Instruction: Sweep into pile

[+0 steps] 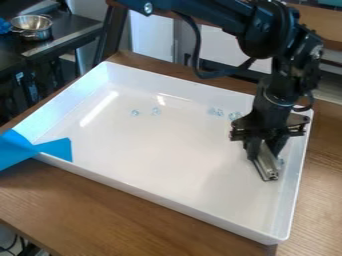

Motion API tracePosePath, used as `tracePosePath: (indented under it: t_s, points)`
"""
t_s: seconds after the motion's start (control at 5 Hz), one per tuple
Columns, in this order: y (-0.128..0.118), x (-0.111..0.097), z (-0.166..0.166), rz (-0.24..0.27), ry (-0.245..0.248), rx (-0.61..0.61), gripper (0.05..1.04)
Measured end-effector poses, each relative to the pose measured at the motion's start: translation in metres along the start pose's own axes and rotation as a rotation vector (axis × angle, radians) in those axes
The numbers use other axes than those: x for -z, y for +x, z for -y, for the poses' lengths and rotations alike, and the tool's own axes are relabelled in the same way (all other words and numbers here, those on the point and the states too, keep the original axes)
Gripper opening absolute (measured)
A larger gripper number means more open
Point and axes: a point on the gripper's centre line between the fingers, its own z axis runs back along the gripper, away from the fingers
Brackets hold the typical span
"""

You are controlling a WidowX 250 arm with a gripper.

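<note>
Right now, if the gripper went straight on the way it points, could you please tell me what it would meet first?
The gripper points down at the floor of the white tray, so that would likely come first, met by the grey bar it holds. I cannot tell whether they already touch.

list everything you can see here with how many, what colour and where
tray: 1, white, on the table
small pieces: about 6, clear bluish, in the tray; two toward the far left, about three toward the far right, one beside the metal bar
metal bar: 1, silver-grey, held in the gripper, over the tray's right side
blue tape: at least 1 strip, blue, over the tray's left corner
table: 1, brown, under the tray
pot: 1, silver, on the dark counter at upper left
cables: dark, count unclear, lower left corner
robot arm: 1, black, from the top edge
gripper: 1, black, at the tray's right side
</note>
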Motion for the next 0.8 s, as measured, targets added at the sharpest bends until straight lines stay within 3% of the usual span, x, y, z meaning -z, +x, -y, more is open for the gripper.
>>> tracePosePath:
  t_s: [0.2,0.4,0.6,0.8]
  points:
    - [-0.004,-0.005,0.005,-0.025,-0.012,0.020,0.370]
    - [0.010,-0.017,-0.014,-0.033,-0.030,0.015,0.370]
    - [0.038,-0.047,-0.059,0.014,-0.045,0.007,0.370]
    - [0.050,-0.061,-0.108,0.036,-0.028,0.095,0.370]
